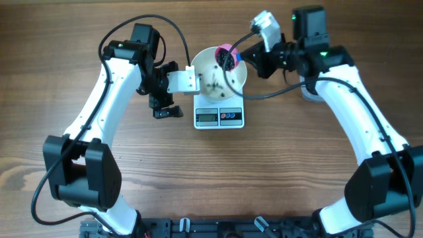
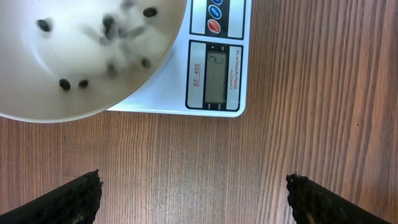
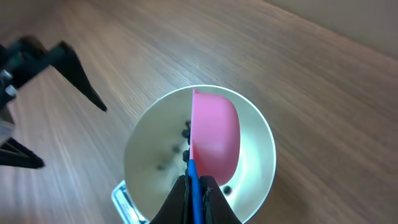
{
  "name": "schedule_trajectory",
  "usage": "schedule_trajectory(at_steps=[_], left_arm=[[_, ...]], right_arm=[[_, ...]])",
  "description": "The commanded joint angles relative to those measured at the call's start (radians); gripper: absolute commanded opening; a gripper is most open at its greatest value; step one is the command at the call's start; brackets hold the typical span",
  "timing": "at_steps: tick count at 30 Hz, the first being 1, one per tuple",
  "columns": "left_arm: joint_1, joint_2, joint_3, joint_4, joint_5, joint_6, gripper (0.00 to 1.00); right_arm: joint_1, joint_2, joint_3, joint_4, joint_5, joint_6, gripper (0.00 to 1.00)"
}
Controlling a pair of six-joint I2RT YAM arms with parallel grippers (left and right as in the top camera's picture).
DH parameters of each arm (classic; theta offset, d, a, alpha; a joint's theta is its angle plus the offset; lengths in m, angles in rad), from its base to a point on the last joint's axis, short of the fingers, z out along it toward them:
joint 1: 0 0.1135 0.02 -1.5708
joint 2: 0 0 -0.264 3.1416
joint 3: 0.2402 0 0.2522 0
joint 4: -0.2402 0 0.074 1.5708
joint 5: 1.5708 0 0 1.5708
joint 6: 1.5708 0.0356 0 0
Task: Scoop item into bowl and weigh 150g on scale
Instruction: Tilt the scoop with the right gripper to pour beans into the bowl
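beads: a few tiny black beads [image 2: 65, 84] are scattered on the floor of the bowl, which is mostly bare. Some look blurred in the left wrist view.
bowl: the round white bowl [image 1: 213, 80] sits on the scale and covers its far part. Its rim overhangs the platform.
scale: the flat white digital scale [image 1: 198, 119] is mid-table and marked SF-400. Its display [image 2: 216, 78] and its blue and red buttons [image 2: 215, 18] face the near side, clear of the bowl. The digits are too faint to read.
scoop: the pink scoop [image 3: 214, 140] is above the bowl, over its far-right part, with beads visible beside its left edge. I can't tell from the wrist view whether it is loaded.
right gripper: the right gripper [image 3: 196, 186] is clenched on the scoop's thin handle and comes in from the right, above the bowl rim.
left gripper: the left gripper [image 1: 165, 106] is released, jaws wide apart with nothing between them. It is just left of the scale and clear of the bowl. Both fingers [image 2: 74, 199] are over bare wood.
table: the wood-grain table [image 1: 218, 172] carries the scale.
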Motion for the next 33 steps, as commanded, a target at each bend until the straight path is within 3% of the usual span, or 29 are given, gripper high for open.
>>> schedule_trajectory(at_steps=[1, 13, 23, 33], left_arm=[[0.006, 0.002, -0.008, 0.000, 0.027, 0.019, 1.00], [0.006, 0.002, -0.008, 0.000, 0.027, 0.019, 1.00], [0.006, 0.002, -0.008, 0.000, 0.027, 0.019, 1.00], [0.006, 0.002, -0.008, 0.000, 0.027, 0.019, 1.00]], right_arm=[[0.015, -0.013, 0.021, 0.005, 0.064, -0.130, 0.04], [0.027, -0.013, 0.021, 0.055, 0.026, -0.343, 0.04], [0.027, -0.013, 0.021, 0.054, -0.023, -0.637, 0.04], [0.027, -0.013, 0.021, 0.049, -0.085, -0.683, 0.04]])
